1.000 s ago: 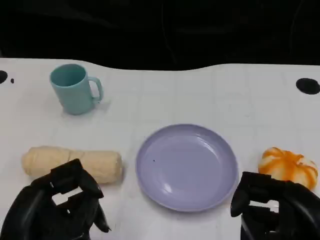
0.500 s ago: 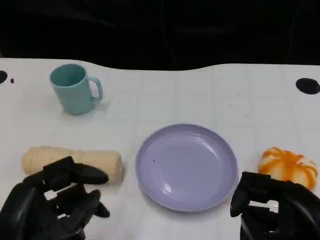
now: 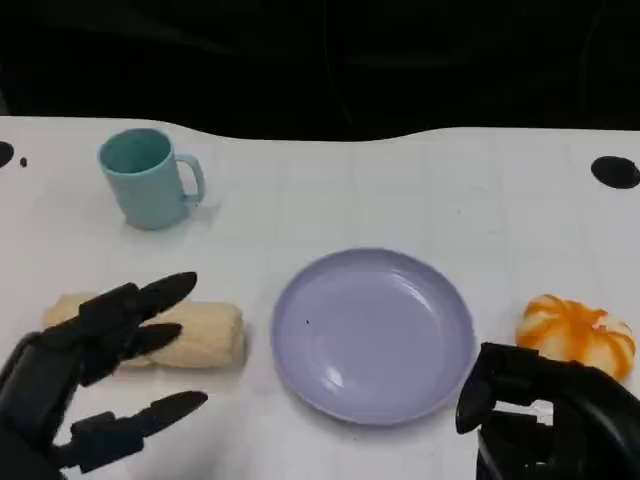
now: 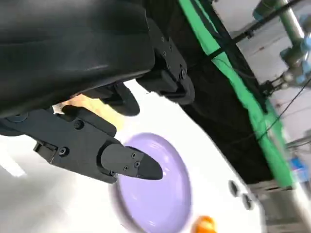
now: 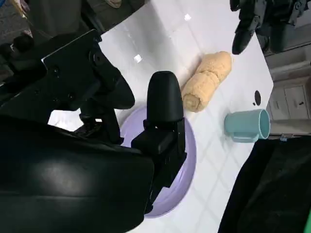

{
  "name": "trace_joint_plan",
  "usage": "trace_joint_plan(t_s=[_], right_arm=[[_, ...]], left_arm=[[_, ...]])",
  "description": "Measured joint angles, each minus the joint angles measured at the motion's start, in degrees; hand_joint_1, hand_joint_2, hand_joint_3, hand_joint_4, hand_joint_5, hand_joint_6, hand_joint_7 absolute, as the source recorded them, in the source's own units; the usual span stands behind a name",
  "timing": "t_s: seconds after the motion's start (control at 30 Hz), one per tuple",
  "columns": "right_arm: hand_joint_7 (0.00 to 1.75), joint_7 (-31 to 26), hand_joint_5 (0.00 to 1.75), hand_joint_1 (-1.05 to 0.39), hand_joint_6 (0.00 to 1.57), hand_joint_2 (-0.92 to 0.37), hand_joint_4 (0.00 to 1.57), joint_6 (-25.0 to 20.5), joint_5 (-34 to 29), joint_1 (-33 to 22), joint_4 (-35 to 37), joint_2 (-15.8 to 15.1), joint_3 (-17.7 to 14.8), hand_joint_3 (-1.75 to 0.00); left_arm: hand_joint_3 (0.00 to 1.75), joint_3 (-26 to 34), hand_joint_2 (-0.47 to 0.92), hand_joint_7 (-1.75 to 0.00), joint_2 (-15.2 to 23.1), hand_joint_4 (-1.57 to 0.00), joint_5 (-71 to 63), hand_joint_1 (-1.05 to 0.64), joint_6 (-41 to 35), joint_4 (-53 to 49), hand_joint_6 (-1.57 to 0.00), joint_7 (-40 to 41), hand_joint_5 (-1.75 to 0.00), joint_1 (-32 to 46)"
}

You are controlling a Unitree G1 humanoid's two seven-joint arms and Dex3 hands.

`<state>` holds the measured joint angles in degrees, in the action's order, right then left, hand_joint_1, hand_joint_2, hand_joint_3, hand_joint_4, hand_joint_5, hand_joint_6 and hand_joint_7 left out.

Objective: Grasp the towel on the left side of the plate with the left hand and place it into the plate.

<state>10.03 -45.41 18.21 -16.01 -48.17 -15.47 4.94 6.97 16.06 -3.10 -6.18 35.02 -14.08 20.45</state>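
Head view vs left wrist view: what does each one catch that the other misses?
Head view alone: teal mug, the right hand curled near the table's front edge, and both ends of the rolled towel. Left wrist view alone: a green strip and metal poles beyond the table. Both: purple plate, orange pumpkin, and the left hand with fingers spread.

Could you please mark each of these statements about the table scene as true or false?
1. The towel lies rolled up on the table beside the plate. True.
2. The left hand holds the towel. False: its fingers are spread above it, holding nothing.
3. The mug stands in the plate. False: it stands on the table, beyond the towel.
4. The plate has nothing in it. True.
5. The orange pumpkin sits on the side of the right hand. True.
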Motion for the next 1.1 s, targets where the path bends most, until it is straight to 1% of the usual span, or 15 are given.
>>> trace_joint_plan(t_s=[0.1,0.2,0.3,0.43,0.6,0.73,0.83,0.93,1.1], right_arm=[[1.62,-0.3,1.75,-0.03,0.62,-0.52,0.73,-0.7,0.0,0.3,-0.1,0.0,0.1,-1.32],[1.62,-0.4,1.75,-0.02,0.62,-0.51,0.73,-1.1,0.2,0.5,-0.2,0.0,0.2,-1.33],[1.62,-0.6,1.75,-0.02,0.62,-0.51,0.73,-1.4,0.3,0.5,-0.5,0.0,0.3,-1.33],[1.62,-0.6,1.75,-0.01,0.62,-0.52,0.73,-1.5,0.4,0.5,-0.7,0.0,0.2,-1.34],[1.62,-0.7,1.75,-0.02,0.62,-0.51,0.74,-1.7,0.4,0.3,-0.9,0.0,0.1,-1.33],[1.61,-0.8,1.75,-0.02,0.62,-0.52,0.74,-1.8,0.5,0.2,-1.1,0.0,0.1,-1.33],[1.61,-0.9,1.75,-0.04,0.62,-0.51,0.74,-1.9,0.5,0.0,-1.3,0.1,0.0,-1.32],[1.6,-0.9,1.75,-0.05,0.62,-0.51,0.74,-1.9,0.5,-0.1,-1.4,0.0,0.0,-1.31],[1.6,-0.8,1.75,-0.04,0.62,-0.52,0.73,-1.8,0.4,-0.3,-1.6,0.0,0.1,-1.3]], left_arm=[[0.09,0.0,0.92,0.0,3.8,-0.3,-6.1,-0.5,-1.1,1.3,-0.27,-0.1,-0.18,-1.3],[0.08,-0.9,0.92,0.0,8.1,-0.28,-12.7,-0.52,-3.8,2.7,-0.26,-1.6,-0.16,-3.9],[0.07,-3.6,0.92,0.0,11.7,-0.26,-20.8,-0.58,-5.6,2.4,-0.26,-2.9,-0.14,-6.8],[0.06,-8.7,0.92,0.0,14.5,-0.24,-31.3,-0.6,-8.0,-0.2,-0.24,-4.9,-0.13,-12.0],[0.03,-14.0,0.91,-0.01,15.2,-0.26,-39.0,-0.61,-9.5,-5.0,-0.24,-7.9,-0.13,-17.6],[0.02,-18.1,0.9,0.0,14.9,-0.26,-43.6,-0.6,-9.8,-11.2,-0.24,-8.4,-0.12,-21.7],[0.01,-20.9,0.91,0.0,14.0,-0.24,-46.4,-0.6,-10.7,-15.4,-0.22,-9.3,-0.1,-24.5],[0.01,-23.2,0.91,-0.01,12.9,-0.26,-48.6,-0.59,-12.2,-19.5,-0.25,-10.6,-0.1,-27.3],[0.0,-26.6,0.9,-0.02,10.8,-0.3,-50.6,-0.57,-13.4,-30.1,-0.28,-10.8,-0.09,-32.6]])
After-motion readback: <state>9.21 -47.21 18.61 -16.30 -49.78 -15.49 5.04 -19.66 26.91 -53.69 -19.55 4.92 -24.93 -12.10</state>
